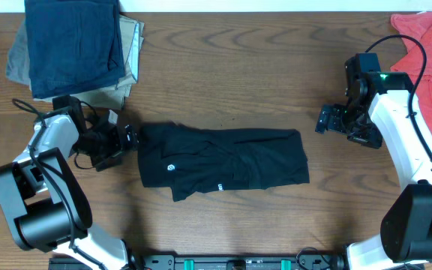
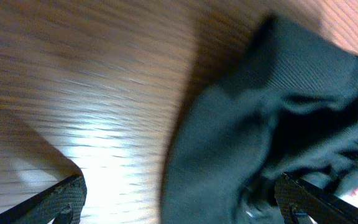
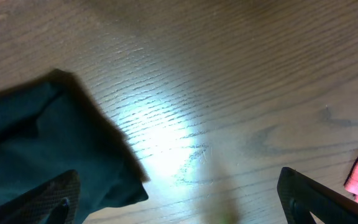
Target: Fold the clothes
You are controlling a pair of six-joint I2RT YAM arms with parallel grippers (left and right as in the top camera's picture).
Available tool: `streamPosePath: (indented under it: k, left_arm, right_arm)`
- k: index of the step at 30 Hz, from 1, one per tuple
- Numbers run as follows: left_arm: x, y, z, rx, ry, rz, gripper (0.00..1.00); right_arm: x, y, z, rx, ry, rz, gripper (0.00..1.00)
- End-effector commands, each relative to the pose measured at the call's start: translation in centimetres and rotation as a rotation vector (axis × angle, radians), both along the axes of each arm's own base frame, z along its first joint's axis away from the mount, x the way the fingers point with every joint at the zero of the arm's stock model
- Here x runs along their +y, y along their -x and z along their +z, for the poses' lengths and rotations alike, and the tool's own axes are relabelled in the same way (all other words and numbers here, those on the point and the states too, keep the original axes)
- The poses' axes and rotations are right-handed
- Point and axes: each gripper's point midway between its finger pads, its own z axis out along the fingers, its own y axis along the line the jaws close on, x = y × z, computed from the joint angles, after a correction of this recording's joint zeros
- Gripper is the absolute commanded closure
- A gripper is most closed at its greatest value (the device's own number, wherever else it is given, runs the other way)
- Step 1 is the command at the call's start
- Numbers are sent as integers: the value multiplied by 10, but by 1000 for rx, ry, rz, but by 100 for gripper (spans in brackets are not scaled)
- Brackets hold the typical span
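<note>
Your black shirt (image 1: 223,161) lies in the middle of the worktop (image 1: 223,67) as a long flat band running left to right. Its edges are fairly straight, with a small flap sticking out at the lower left. It looks to be at the halfway stage: narrowed lengthwise, but not yet doubled end over end.

Your left hand (image 1: 130,137) sits right at the shirt's left end with its fingers wide apart. In the wrist view a bunched lump of cloth lies between them, but nothing is clamped. Your right hand (image 1: 325,120) is also spread wide and holds nothing. It hovers over bare wood just off the shirt's upper right corner, and its own camera shows the lower right corner near one finger.

The next move probably calls for pinching one end through all its layers and carrying it across to meet the other end. Get the left hand onto the cloth first, since it is at the edge now.

Keep clear of the folded navy and khaki stack (image 1: 73,45) at the far left and the red T-shirt (image 1: 426,45) at the far right.
</note>
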Motion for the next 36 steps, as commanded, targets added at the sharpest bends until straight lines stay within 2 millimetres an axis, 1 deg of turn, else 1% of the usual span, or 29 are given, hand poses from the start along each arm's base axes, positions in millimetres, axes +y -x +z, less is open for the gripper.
streamPosePath:
  k: [1,10,12,16,17,18,19,21,24,25,30,33,36]
  left_arm:
    - [-20,9,-10,8,113,-85,2]
    - [-50,26,-38,117,148,-183,2]
    - [-57,28,-42,131,151,-205,2]
    - [-68,31,-43,139,147,-248,2]
    - [-70,32,-43,139,146,-256,9]
    - [-72,32,-43,139,146,-262,21]
    - [-73,32,-43,140,145,-268,31]
    - [-75,33,-43,141,145,-276,56]
    - [-75,33,-43,145,144,-271,87]
    - [-75,33,-43,151,144,-263,93]
    - [-73,34,-43,175,132,-244,94]
    - [-57,36,-47,257,23,-197,94]
    - [-35,38,-43,338,-118,-174,94]
  right_arm:
    - [0,-3,3,-12,-4,-1,1]
    - [0,-3,3,-12,-4,-1,1]
    - [0,-3,3,-12,-4,-1,1]
    - [0,-3,3,-12,-4,-1,1]
    - [0,-3,3,-12,-4,-1,1]
    - [0,-3,3,-12,-4,-1,1]
    - [0,-3,3,-12,-4,-1,1]
    - [0,-3,3,-12,-4,-1,1]
    - [0,-3,3,-12,-4,-1,1]
    - [0,-3,3,-12,-4,-1,1]
    - [0,-3,3,-12,-4,-1,1]
    - [0,-3,3,-12,-4,-1,1]
    - [0,-3,3,-12,-4,-1,1]
